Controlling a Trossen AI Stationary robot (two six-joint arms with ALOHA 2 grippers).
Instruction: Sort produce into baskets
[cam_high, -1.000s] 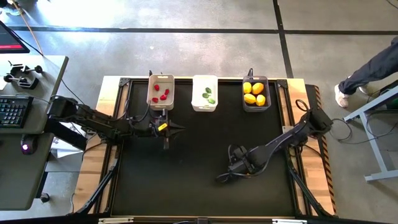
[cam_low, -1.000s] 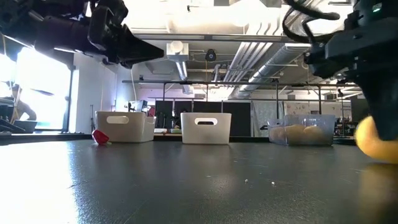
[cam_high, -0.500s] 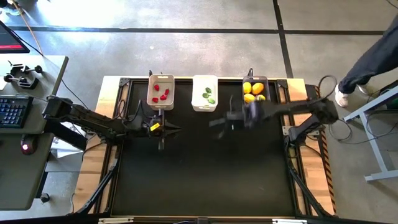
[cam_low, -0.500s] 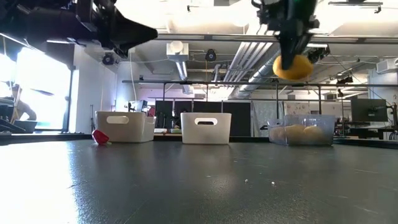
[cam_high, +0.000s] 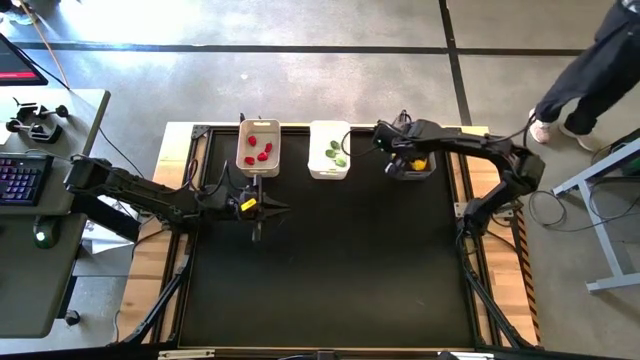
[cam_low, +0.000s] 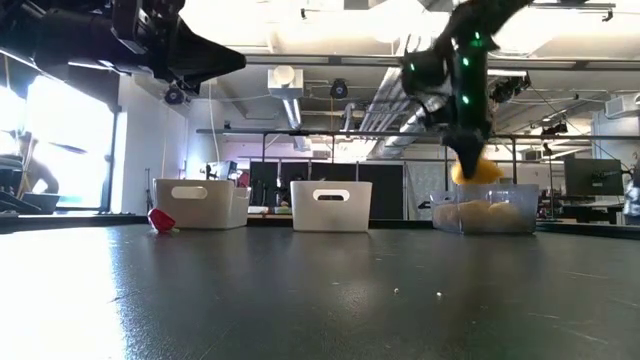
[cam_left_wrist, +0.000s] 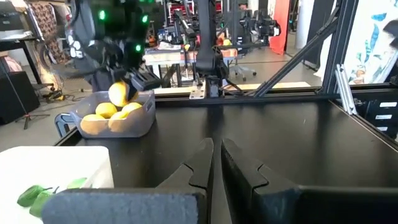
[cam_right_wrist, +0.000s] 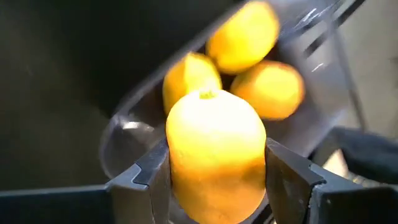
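Note:
My right gripper (cam_high: 409, 160) is shut on a yellow lemon (cam_right_wrist: 214, 155) just over the dark grey bin (cam_high: 430, 170) at the table's far right, which holds several lemons (cam_right_wrist: 245, 34). In the low view the lemon (cam_low: 476, 170) hangs a little above the bin's rim (cam_low: 485, 188). My left gripper (cam_high: 288, 207) hovers shut and empty near the beige bin (cam_high: 258, 130), which holds red pieces (cam_high: 263, 152). The white bin (cam_high: 329, 128) holds green pieces (cam_high: 337, 155). One red piece (cam_low: 160, 219) lies on the table left of the beige bin. My right gripper pinches the lemon by its two opposite sides (cam_right_wrist: 177, 158) between its two fingers (cam_right_wrist: 283, 174). The fingers come from above, slanting toward the table's near right corner. The lemon is lifted clear, above the lemons in the bin.
The three bins stand in a row along the far edge. The black table top (cam_high: 330, 270) lies before them. A person (cam_high: 590, 60) walks on the floor beyond the table's far right corner.
My right gripper has lifted the lemon off the table's near right part, carried it up and toward the far edge, and lowered it over the dark grey bin, staying shut on it.

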